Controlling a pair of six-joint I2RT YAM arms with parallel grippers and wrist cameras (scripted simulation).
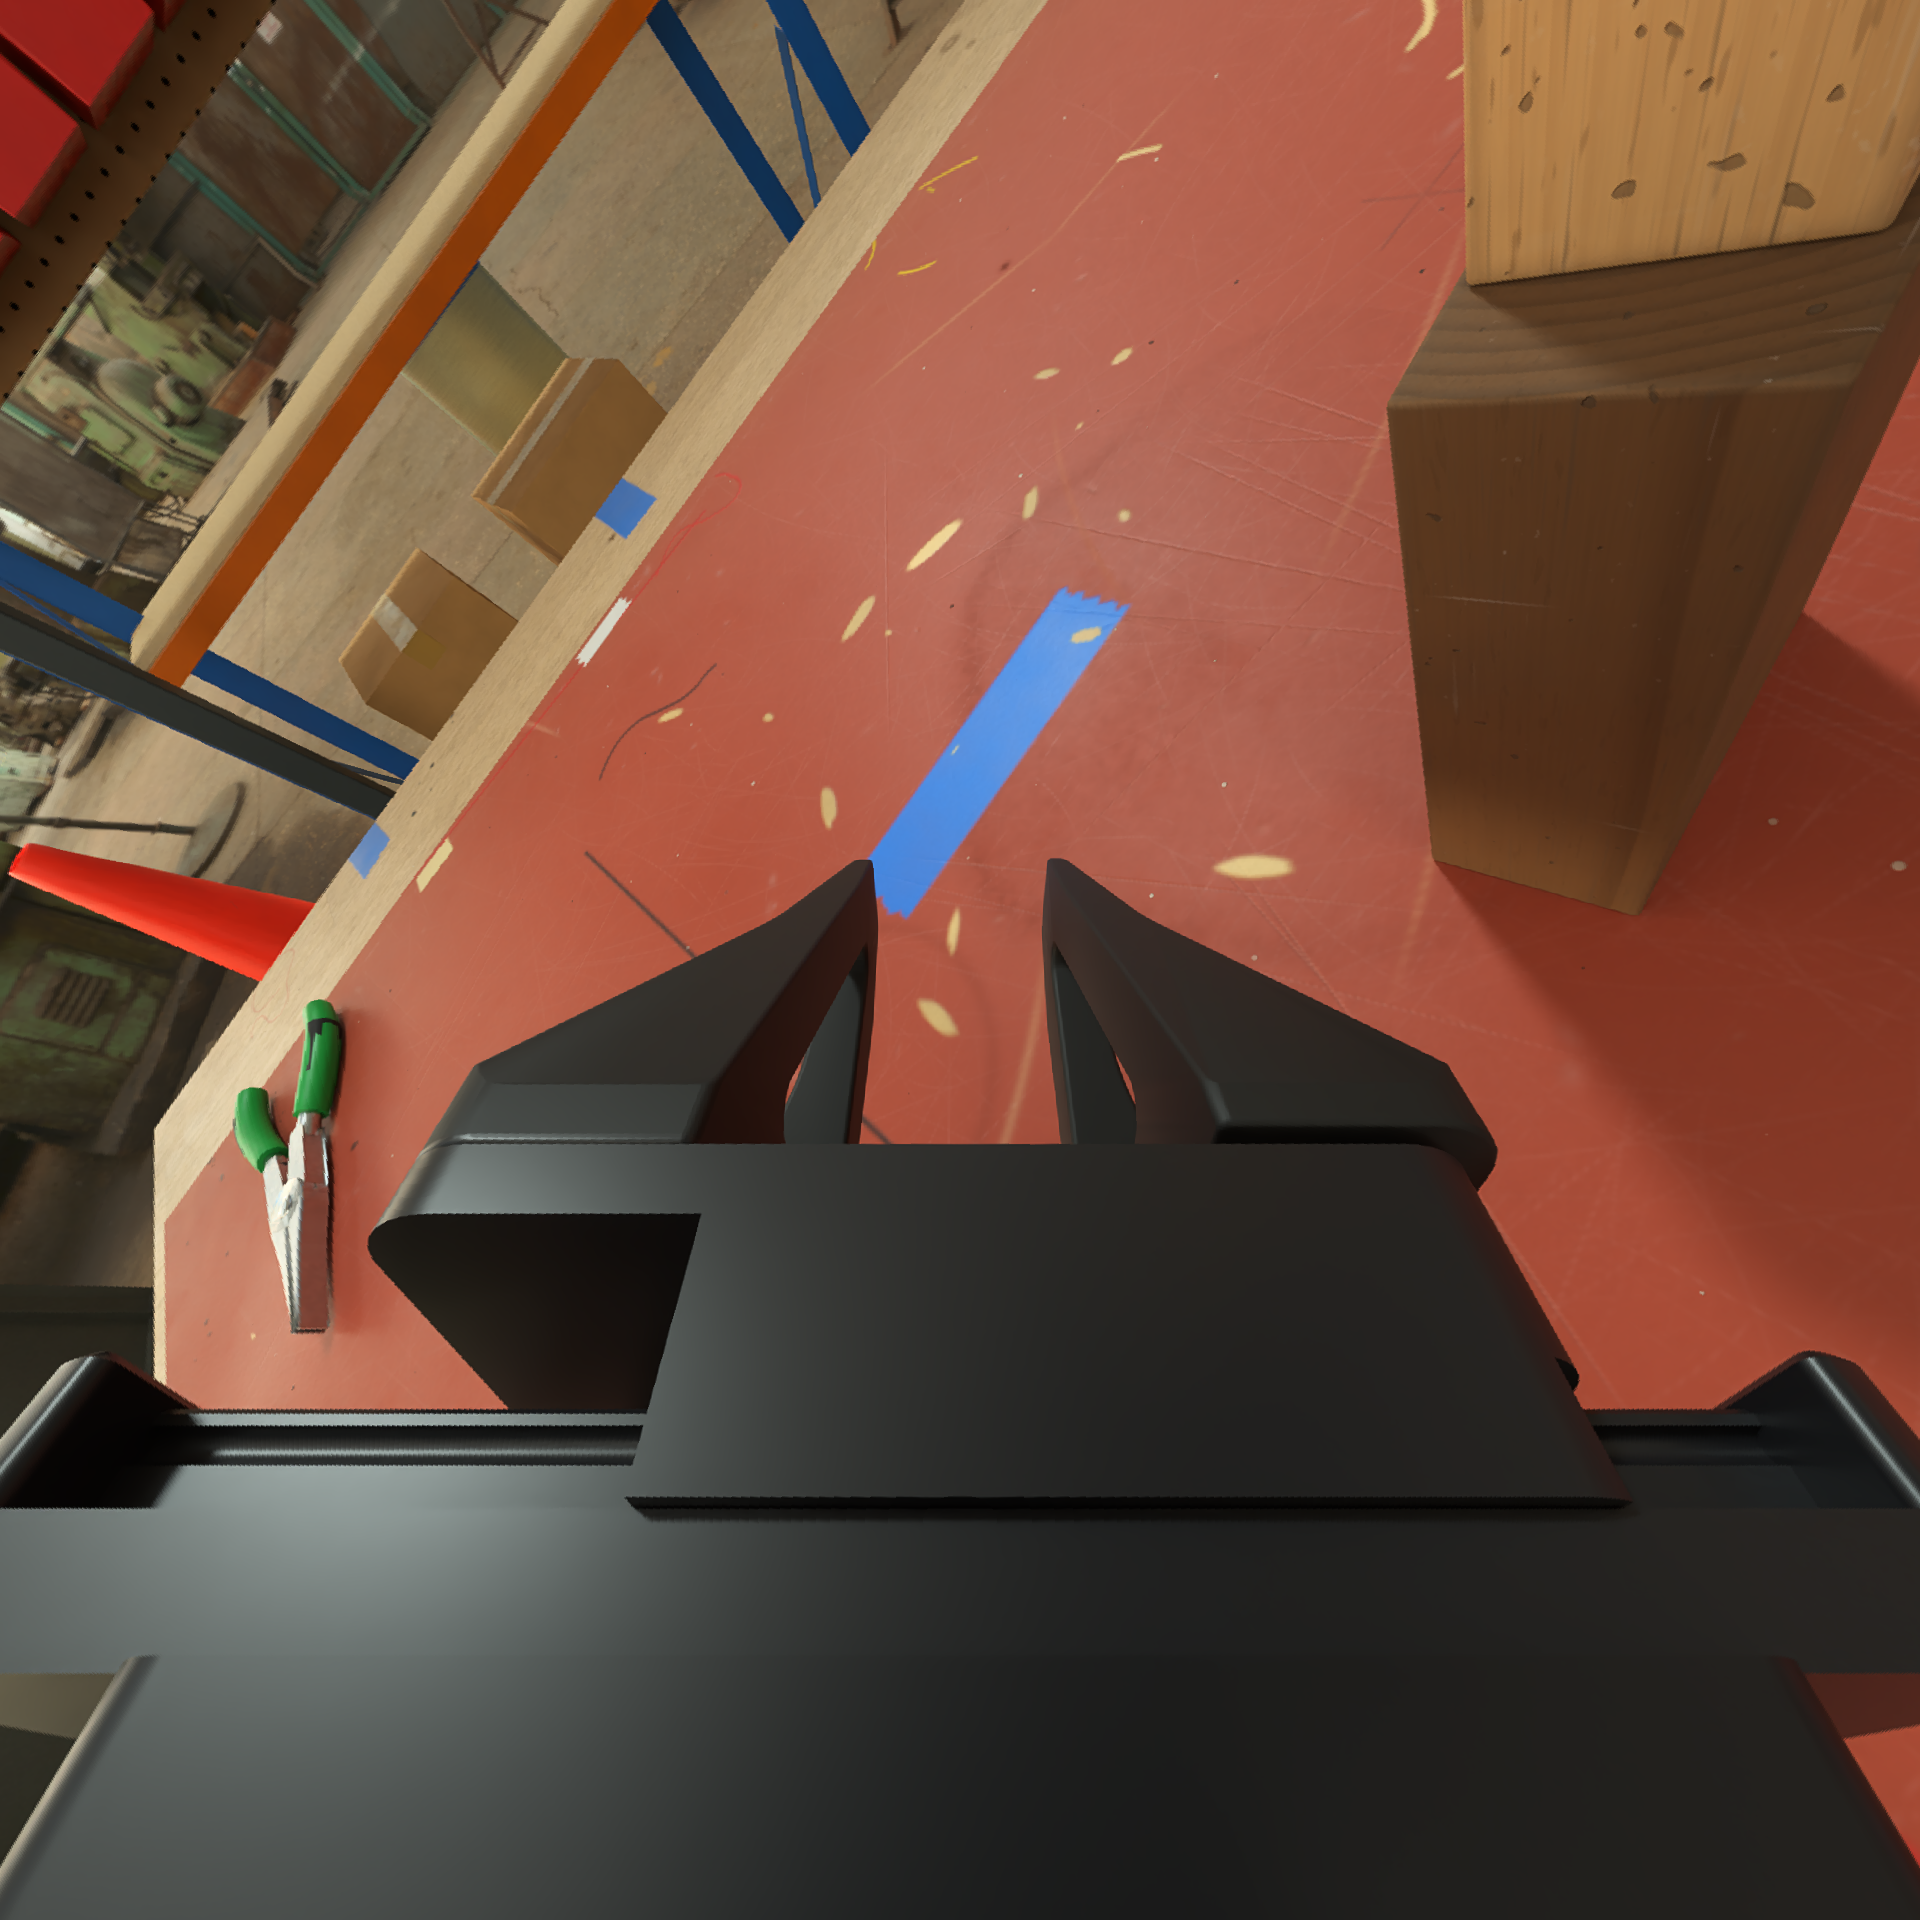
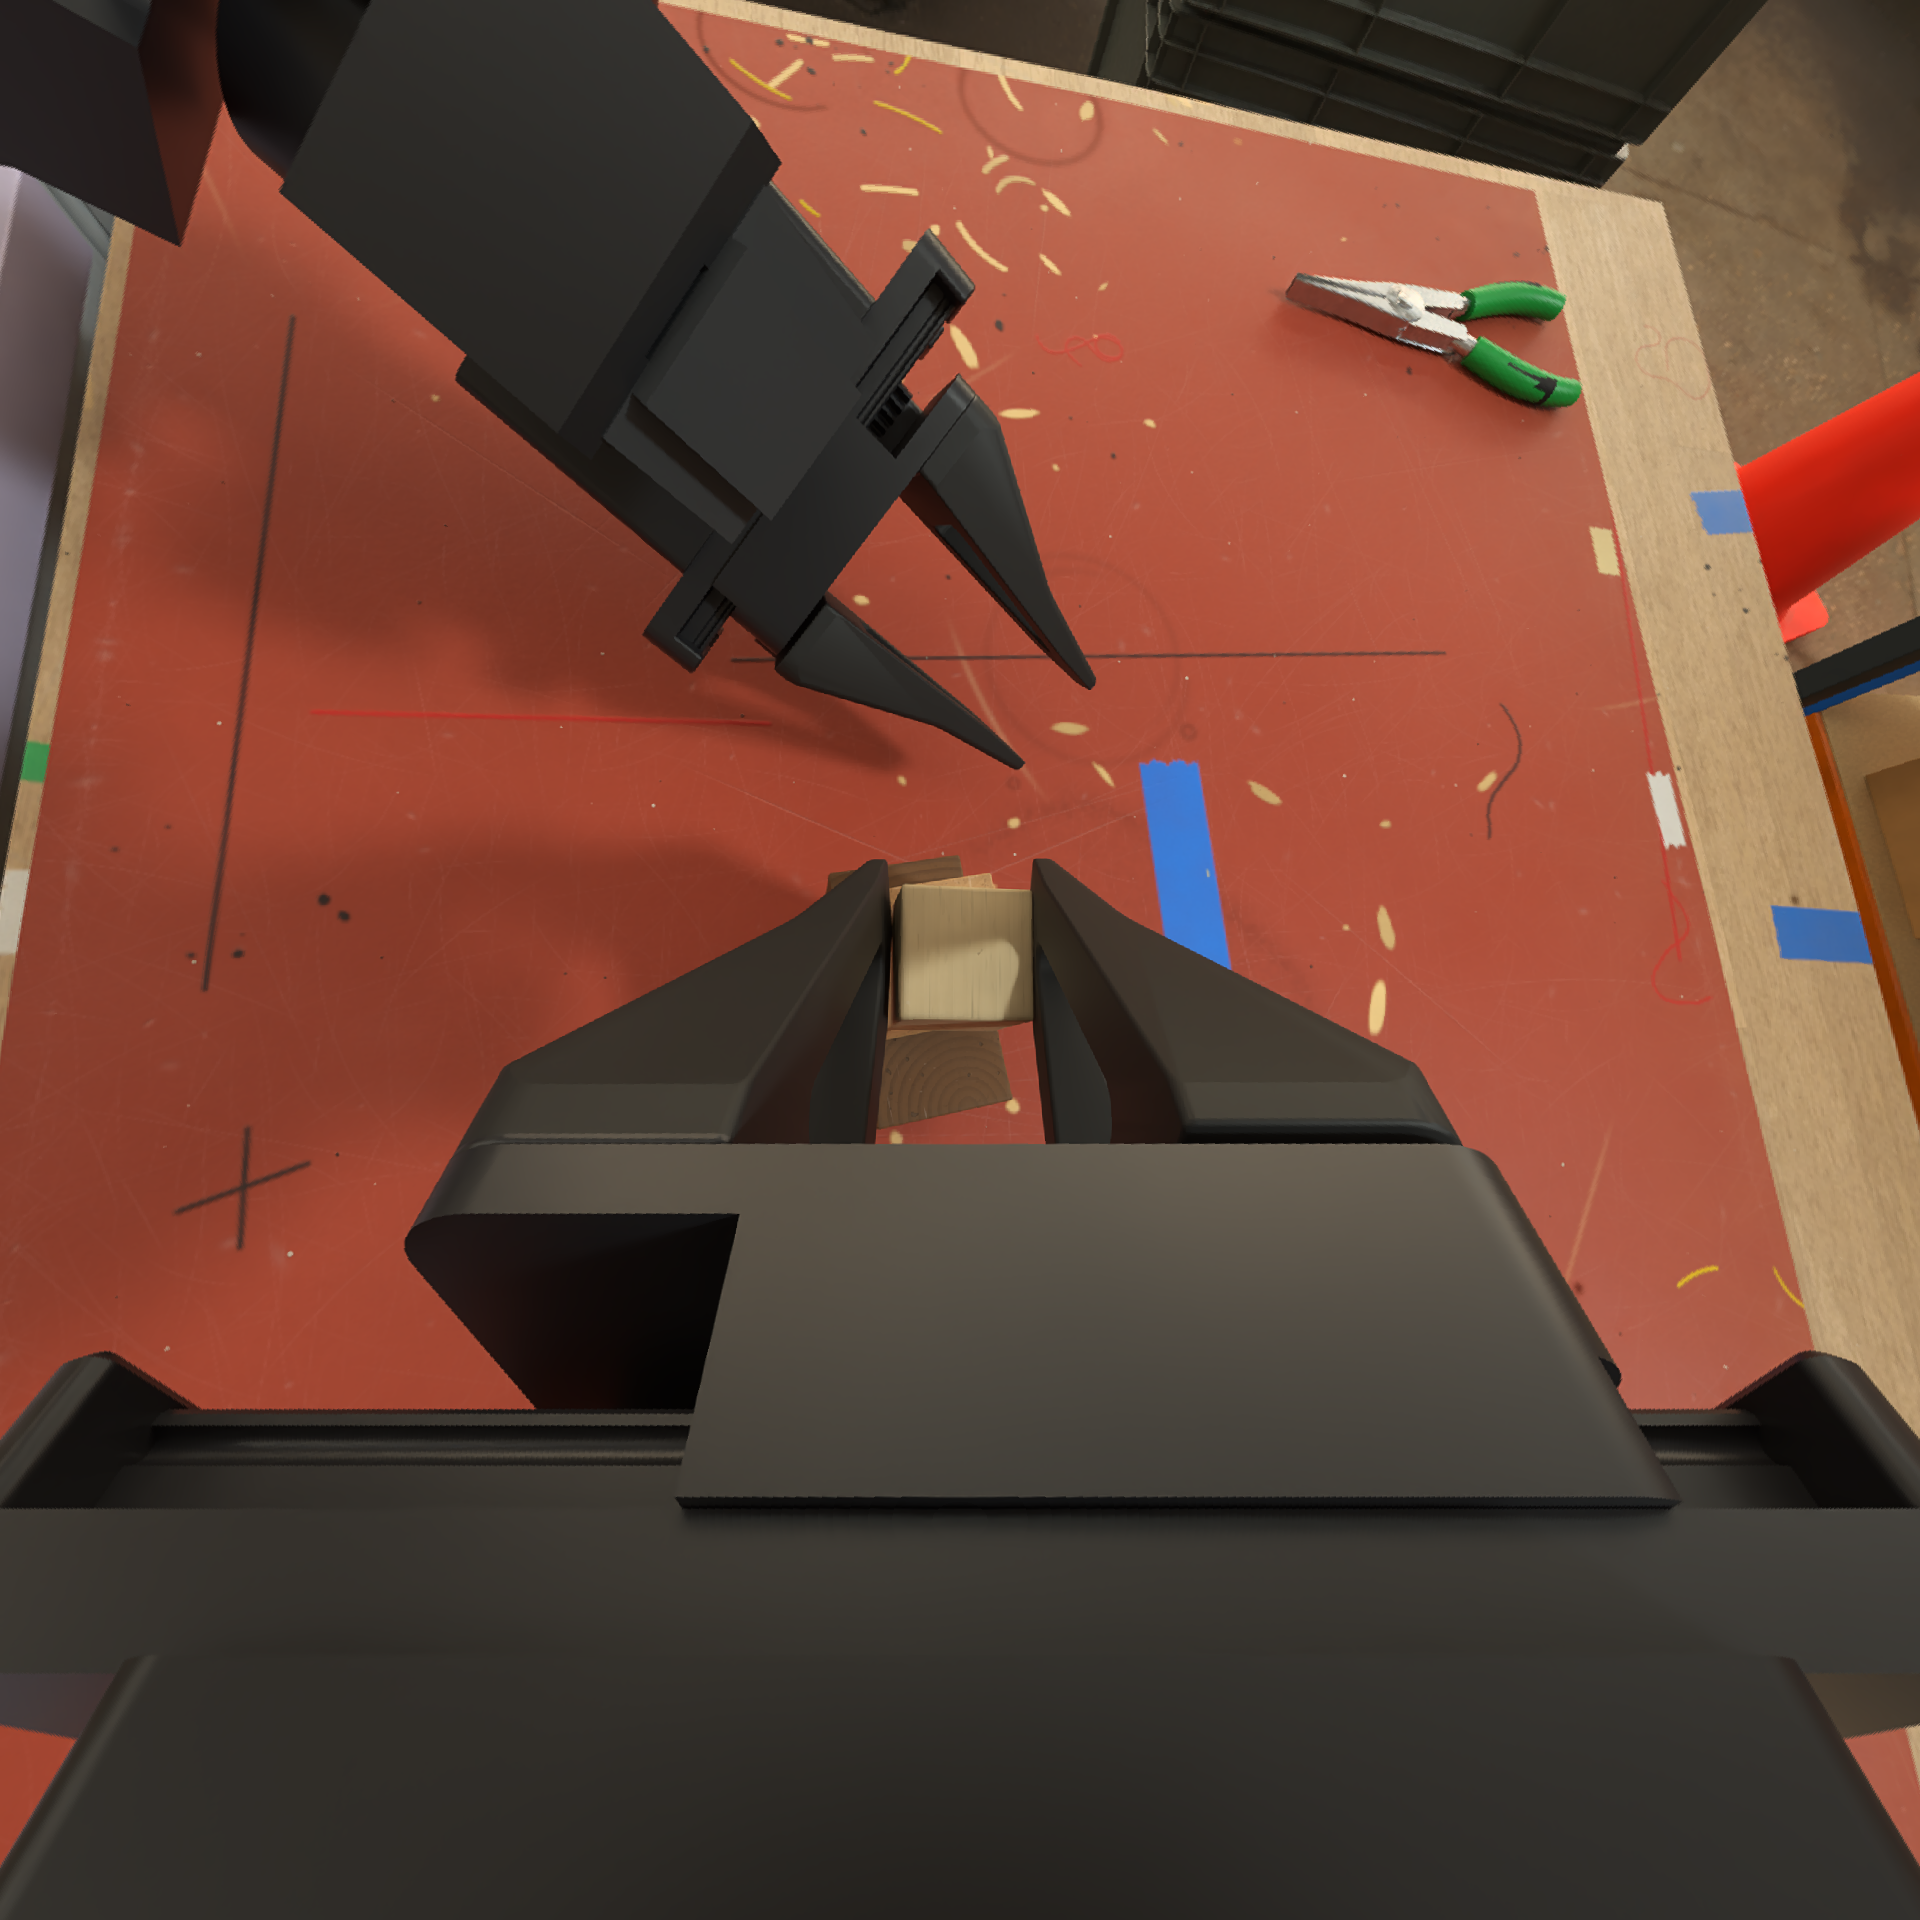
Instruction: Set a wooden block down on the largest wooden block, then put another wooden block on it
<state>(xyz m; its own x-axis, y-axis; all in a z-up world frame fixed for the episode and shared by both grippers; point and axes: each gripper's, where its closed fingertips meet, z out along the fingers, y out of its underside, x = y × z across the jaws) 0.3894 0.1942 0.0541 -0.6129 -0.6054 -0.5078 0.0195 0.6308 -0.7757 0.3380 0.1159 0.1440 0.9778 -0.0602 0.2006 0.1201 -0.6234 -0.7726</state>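
In the left wrist view a big dark wooden block (image 1: 1590, 623) stands on the red mat at the right, with a lighter knotty block (image 1: 1683, 135) on top of it. My left gripper (image 1: 961, 868) is open and empty, low over the mat to the left of this stack. In the right wrist view my right gripper (image 2: 961, 864) points down and is shut on a pale block (image 2: 961, 956) above the stack. A ringed wooden face (image 2: 940, 1086) shows below it. Whether the pale block rests on anything is hidden. The left gripper (image 2: 1055, 724) hangs open just beyond.
Green-handled pliers (image 1: 301, 1174) lie near the mat's edge; they also show in the right wrist view (image 2: 1434, 327). A strip of blue tape (image 1: 987, 748) lies by the stack. A red cone (image 2: 1829, 499) stands past the table's wooden border (image 2: 1662, 520).
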